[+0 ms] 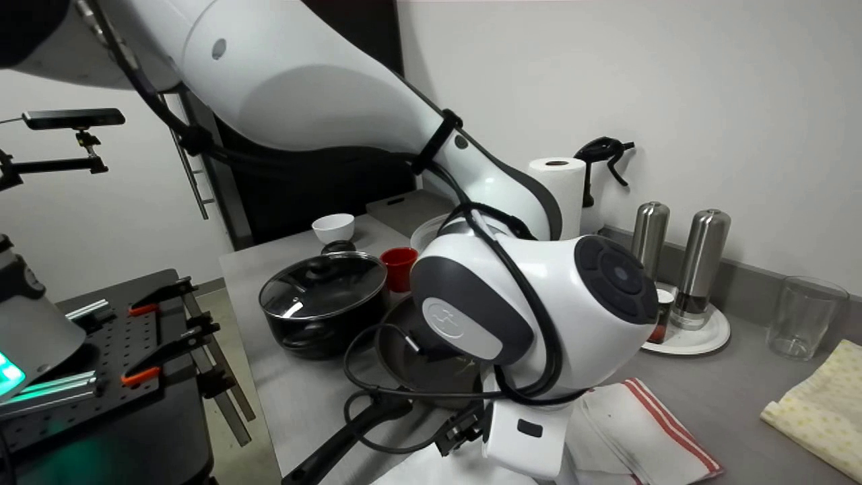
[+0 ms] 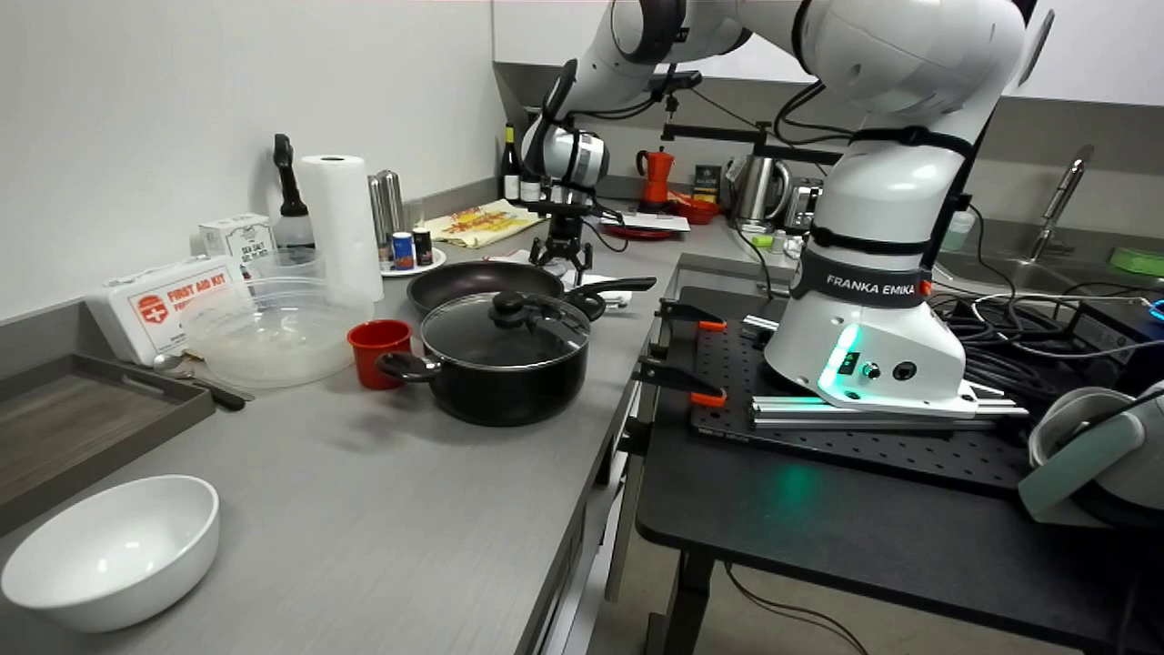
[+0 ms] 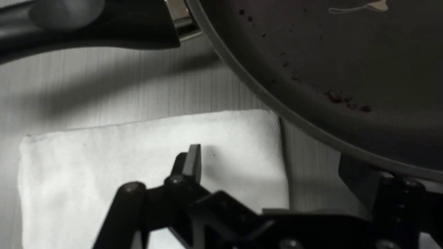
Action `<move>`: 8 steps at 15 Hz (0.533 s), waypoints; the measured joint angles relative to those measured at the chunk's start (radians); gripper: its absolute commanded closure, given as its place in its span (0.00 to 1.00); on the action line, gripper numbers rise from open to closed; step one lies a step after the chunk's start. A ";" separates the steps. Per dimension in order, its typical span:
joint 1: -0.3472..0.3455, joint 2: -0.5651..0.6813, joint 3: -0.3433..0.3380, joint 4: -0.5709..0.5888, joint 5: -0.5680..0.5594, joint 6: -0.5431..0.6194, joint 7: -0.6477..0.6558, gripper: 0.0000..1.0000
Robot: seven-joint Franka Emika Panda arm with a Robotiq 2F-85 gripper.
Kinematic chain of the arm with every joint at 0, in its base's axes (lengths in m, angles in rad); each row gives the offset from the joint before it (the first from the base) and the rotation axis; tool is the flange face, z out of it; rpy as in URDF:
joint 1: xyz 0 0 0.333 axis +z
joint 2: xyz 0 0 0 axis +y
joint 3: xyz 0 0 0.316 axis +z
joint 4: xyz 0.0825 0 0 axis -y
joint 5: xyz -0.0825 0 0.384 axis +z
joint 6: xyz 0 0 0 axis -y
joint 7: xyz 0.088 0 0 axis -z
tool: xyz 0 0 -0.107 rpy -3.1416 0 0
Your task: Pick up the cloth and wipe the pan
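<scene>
A white cloth lies flat on the counter in the wrist view, with one corner near the pan's rim. Part of it shows at the bottom of an exterior view. The dark frying pan has dark red crumbs inside near its rim. Both exterior views show the pan. Its black handle points left in the wrist view. My gripper is open and empty, pointing down. One finger is over the cloth; the other is beside the pan, its tip hidden by the rim. It also shows in an exterior view.
A lidded black pot and a red cup stand close to the pan. A red-striped white towel lies beside the gripper. A plate with steel grinders, a glass and a yellow cloth are along the wall side.
</scene>
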 measured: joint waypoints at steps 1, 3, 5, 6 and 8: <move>0.000 0.009 0.000 0.005 0.000 -0.004 0.000 0.00; -0.003 0.022 0.000 0.013 -0.001 -0.008 0.000 0.00; -0.006 0.033 0.000 0.016 -0.001 -0.010 0.000 0.00; -0.008 0.037 0.000 0.018 -0.001 -0.011 0.000 0.00; -0.012 0.037 0.000 0.019 -0.001 -0.017 0.000 0.00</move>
